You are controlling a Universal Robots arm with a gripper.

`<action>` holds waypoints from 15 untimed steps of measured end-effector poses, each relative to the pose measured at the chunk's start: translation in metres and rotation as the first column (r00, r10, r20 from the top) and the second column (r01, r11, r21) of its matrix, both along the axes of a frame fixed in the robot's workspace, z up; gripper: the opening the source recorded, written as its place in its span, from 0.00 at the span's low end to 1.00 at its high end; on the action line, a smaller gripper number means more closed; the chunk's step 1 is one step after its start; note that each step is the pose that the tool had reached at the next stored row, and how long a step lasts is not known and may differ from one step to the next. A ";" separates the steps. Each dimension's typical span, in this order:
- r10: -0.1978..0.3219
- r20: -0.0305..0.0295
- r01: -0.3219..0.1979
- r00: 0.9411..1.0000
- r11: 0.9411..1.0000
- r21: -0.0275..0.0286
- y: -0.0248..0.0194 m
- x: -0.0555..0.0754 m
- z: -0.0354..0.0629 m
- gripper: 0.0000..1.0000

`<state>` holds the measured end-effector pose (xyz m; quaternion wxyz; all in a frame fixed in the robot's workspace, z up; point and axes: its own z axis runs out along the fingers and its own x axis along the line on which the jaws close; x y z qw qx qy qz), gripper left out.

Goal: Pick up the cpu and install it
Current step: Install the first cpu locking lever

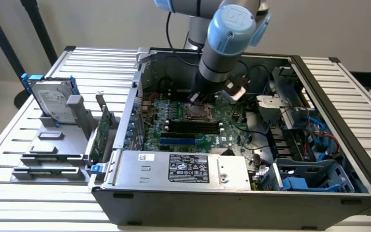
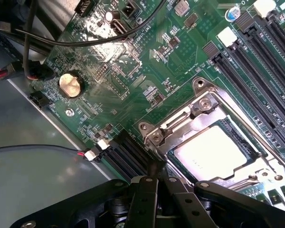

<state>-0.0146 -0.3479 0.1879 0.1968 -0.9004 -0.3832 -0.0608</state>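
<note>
The arm reaches down into the open computer case (image 1: pixel 340 193), and its gripper (image 1: pixel 202 96) hangs right over the motherboard (image 2: pixel 133 80). The cpu (image 2: pixel 211 152) lies flat inside the metal-framed socket (image 2: pixel 199 107), its pale silver top facing up, square with the frame, so it has no long axis to speak of. It sits just beyond the black gripper linkage, close under the wrist. The jaws are together. The hard drive (image 1: pixel 51 99) stands well apart, on the rack outside the case.
</note>
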 end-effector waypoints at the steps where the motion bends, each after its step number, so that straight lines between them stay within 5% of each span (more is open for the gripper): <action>1: 0.001 0.000 -0.001 1.000 1.000 0.000 0.0000 0.001 -0.0001 0.11; 15: 0.023 0.001 -0.023 1.000 1.000 0.008 -0.0025 0.005 -0.0006 0.11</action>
